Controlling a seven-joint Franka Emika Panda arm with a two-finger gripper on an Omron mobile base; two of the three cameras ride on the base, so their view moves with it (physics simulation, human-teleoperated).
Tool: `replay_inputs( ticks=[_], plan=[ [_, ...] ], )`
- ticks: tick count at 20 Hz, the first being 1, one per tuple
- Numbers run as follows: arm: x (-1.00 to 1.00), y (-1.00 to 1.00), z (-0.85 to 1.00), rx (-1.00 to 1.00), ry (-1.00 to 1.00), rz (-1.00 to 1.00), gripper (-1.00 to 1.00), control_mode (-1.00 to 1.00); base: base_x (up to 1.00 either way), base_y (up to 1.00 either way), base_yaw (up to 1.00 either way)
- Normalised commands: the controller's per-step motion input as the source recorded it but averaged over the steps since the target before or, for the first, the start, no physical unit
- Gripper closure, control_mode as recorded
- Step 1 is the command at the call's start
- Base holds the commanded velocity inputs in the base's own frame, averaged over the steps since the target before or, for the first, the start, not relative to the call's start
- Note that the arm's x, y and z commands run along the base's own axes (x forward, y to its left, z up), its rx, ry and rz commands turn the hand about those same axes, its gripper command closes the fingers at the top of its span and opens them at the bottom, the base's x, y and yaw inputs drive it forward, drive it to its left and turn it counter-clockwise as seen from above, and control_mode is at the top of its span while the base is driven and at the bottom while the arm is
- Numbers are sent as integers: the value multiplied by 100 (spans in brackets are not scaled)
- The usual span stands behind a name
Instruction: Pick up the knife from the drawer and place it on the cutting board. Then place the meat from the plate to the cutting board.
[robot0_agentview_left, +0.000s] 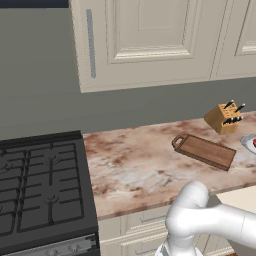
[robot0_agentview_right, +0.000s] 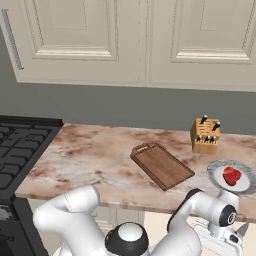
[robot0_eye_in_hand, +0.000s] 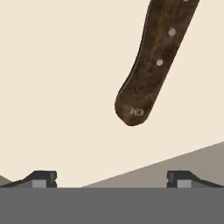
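Item, knife-fetching step: our gripper (robot0_eye_in_hand: 109, 177) hangs low inside the drawer (robot0_eye_in_hand: 52, 78), fingers spread wide and holding nothing. The knife (robot0_eye_in_hand: 153, 61) lies on the drawer floor, its brown handle ahead of the fingertips, untouched. Cutting board (robot0_agentview_right: 162, 166) bare; meat (robot0_agentview_right: 231, 176) on plate (robot0_agentview_right: 220, 182). Next, we judge: straddle the handle, then close.
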Motion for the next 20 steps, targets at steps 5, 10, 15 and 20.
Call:
replay_inputs(
  ticks=[5,10,15,20],
  plan=[
    [-1,0,-18,5,-16,0,-100,-100,0,0,0],
    [0,0,-11,5,-18,0,-100,-100,0,0,0],
    [2,0,-4,2,-12,0,-100,-100,0,0,0],
    [8,0,-12,0,-6,0,-100,-100,0,0,0]
  ],
)
